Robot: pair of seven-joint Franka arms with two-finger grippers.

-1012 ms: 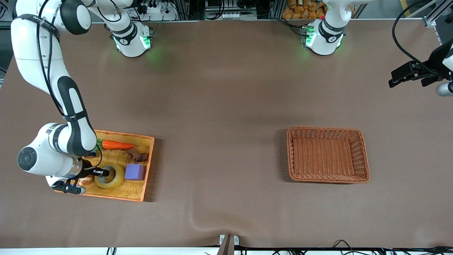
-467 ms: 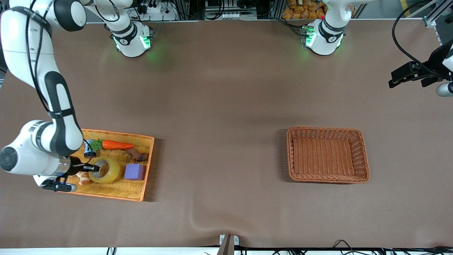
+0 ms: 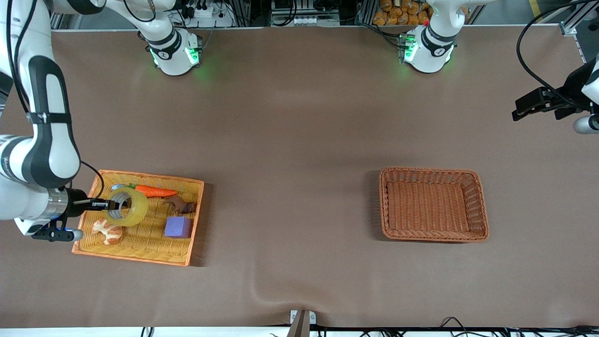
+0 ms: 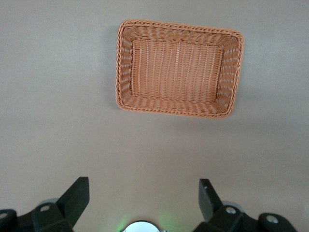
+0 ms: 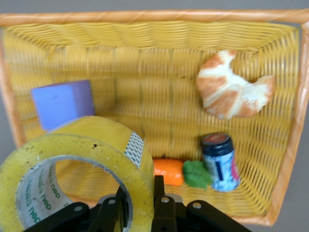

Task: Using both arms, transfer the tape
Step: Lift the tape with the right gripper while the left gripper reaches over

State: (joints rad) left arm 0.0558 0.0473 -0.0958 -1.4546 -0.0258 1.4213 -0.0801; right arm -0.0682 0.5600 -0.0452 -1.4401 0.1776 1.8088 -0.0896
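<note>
Yellowish tape (image 3: 125, 207) pinched through its wall by the right gripper (image 3: 108, 204), raised over the orange tray (image 3: 140, 255), probably clear of the croissant (image 3: 107, 230), carrot (image 3: 156, 191) and purple cube (image 3: 178, 227), ready for carrying across. Left gripper (image 4: 143, 200) spread wide, waiting above the table near the empty brown basket (image 3: 434, 234).
</note>
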